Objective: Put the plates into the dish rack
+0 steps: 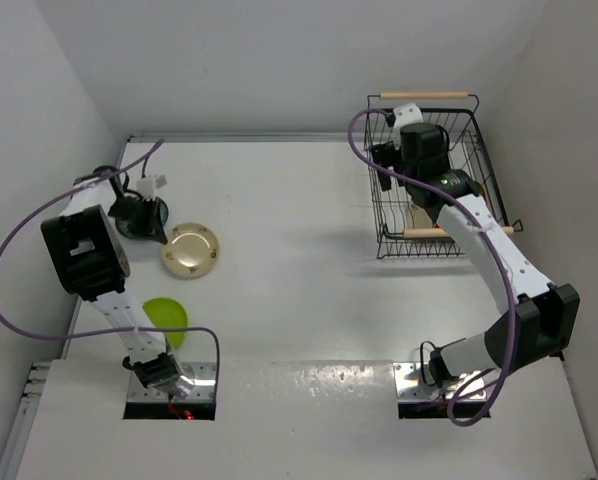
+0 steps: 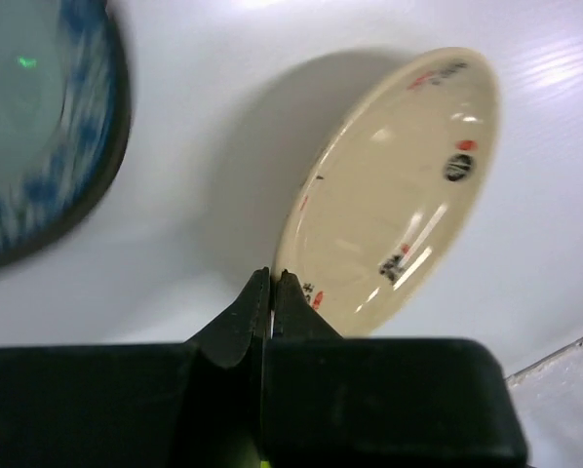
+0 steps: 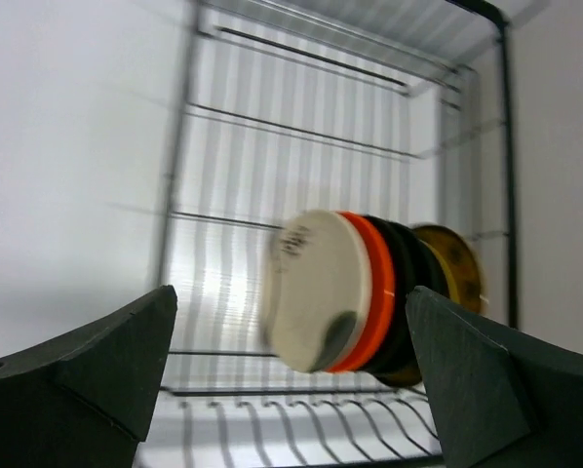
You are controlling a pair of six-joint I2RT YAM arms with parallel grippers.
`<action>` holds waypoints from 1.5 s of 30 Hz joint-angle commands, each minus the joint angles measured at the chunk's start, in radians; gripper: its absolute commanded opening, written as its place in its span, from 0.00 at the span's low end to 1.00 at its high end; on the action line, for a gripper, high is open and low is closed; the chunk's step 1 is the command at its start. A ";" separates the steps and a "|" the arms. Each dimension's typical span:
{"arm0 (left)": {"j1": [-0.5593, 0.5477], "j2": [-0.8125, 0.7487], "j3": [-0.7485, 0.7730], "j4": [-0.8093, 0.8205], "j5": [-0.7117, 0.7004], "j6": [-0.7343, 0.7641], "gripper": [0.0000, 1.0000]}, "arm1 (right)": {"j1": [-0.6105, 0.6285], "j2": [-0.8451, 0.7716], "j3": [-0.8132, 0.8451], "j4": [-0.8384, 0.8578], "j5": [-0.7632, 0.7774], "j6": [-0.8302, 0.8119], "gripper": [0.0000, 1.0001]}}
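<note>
Right claw [image 3: 291, 292] is hanging over the dish rack [image 3: 301, 132] with its fingers spread wide apart, and it is holding nothing. Between the fingers, four plates are standing on edge in a close row, all a little blurred: a cream plate with a dark patch [image 3: 316, 292] in front, then an orange plate [image 3: 380, 292], a black plate [image 3: 408, 278] and a brown-gold plate [image 3: 454, 261].

Left claw [image 2: 272, 288] is pressing its fingers together on the rim of a beige plate [image 2: 389, 195]. This plate is held tilted above the white table [image 1: 309, 250]. A teal patterned plate [image 2: 48, 117] is lying near, on the other side. A lime green plate [image 1: 171, 312] is lying partly under the left arm [image 1: 89, 255].
</note>
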 commanded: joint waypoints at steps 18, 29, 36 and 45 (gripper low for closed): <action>-0.525 -0.148 0.482 -0.307 0.569 0.255 0.00 | 0.219 0.286 0.120 0.287 -0.988 0.431 0.81; -0.525 -0.159 0.511 -0.293 0.259 0.203 0.60 | 0.206 0.199 0.082 0.274 -0.901 0.422 0.00; -0.332 -0.220 0.366 -0.358 -0.012 0.385 0.98 | 0.117 0.075 0.203 0.065 -0.388 0.241 0.00; -0.220 -0.271 -0.248 -0.103 -0.412 0.491 0.81 | -0.004 0.073 0.264 -0.040 0.199 -0.034 0.00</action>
